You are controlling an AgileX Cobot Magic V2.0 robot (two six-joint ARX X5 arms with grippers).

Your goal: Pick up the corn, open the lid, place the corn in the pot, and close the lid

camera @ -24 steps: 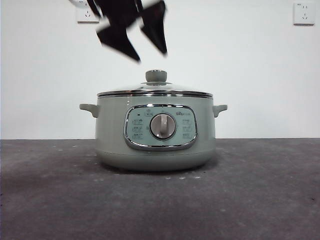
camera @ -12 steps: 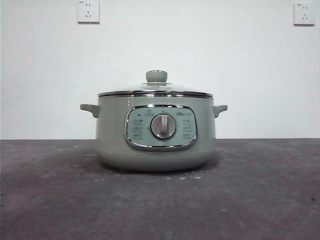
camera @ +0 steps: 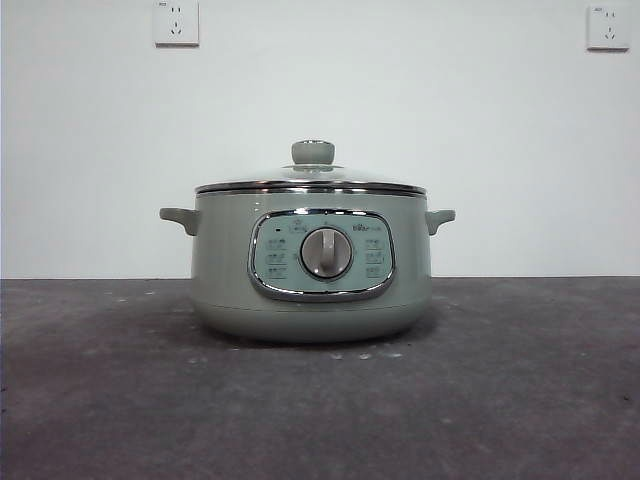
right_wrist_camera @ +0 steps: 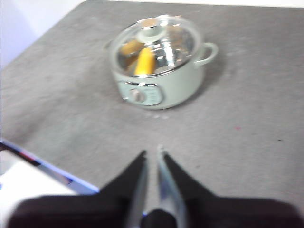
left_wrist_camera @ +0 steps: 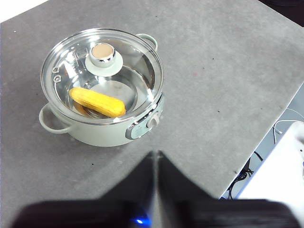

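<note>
Front view shows the pot [camera: 311, 265] standing alone on the grey worktop [camera: 520, 400], its lid [camera: 311, 180] seated level on the rim and the knob [camera: 313, 152] upright; no arm enters this picture. From the left wrist view, the corn [left_wrist_camera: 97, 102] lies inside the pot under the glass, slanting across the bottom near the side of the control panel. The left claw [left_wrist_camera: 155, 159] hangs high and well apart from the pot, its jaws pressed together with nothing between them. The right claw [right_wrist_camera: 152, 154] is likewise raised and far from the pot, jaws nearly touching with only a thin slit, holding nothing.

Judging by how things lie, the task looks complete, so little remains to go wrong. The main risk would be a lid that sits slightly off its seat and shifts if the worktop is bumped; the level chrome rim suggests it is seated well, though the far side of the rim is not checked by the low camera.

The right wrist picture is blurred, so the corn [right_wrist_camera: 145, 61] shows there only as orange smears, doubled by reflections in the glass. The corn's stub end cannot be made out. The front view hides the corn entirely behind the pot wall.
</note>
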